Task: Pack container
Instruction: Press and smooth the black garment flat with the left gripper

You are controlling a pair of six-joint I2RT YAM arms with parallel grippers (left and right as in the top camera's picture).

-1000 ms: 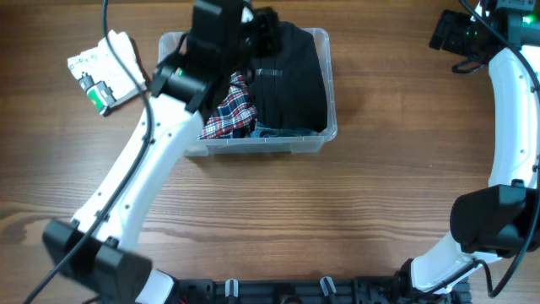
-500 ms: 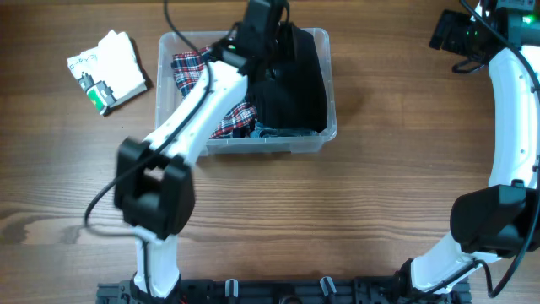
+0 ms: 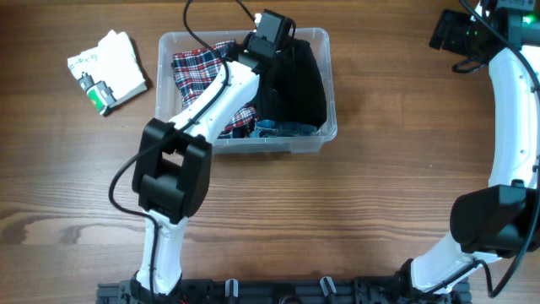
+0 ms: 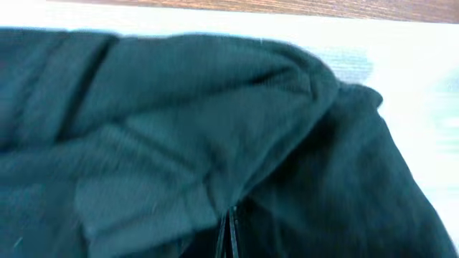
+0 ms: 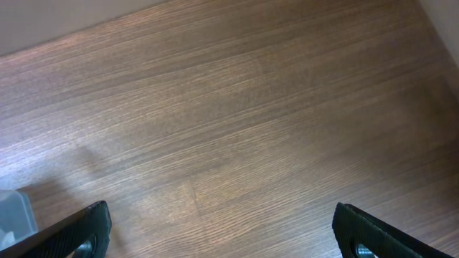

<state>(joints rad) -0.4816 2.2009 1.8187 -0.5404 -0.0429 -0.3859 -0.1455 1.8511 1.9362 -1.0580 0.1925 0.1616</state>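
Left fingers [image 3: 272,27] sit against the black garment [image 3: 299,80] in the container [image 3: 261,145], likely seating it — opening not discernible — right fingers [image 5: 79,233], spread wide, parked clear over the table [image 5: 251,107]

Wood-grain desk [image 3: 337,211], white folded bundle [image 3: 116,63] lying flat toward 10 o'clock, green-and-black tag [image 3: 98,91] at its 7 o'clock edge, faint printed label [image 3: 84,61] on top

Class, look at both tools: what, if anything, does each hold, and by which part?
Right tool: open, holding nothing. Left tool: over the black garment in the container, fingers hidden, so a hold cannot be told.
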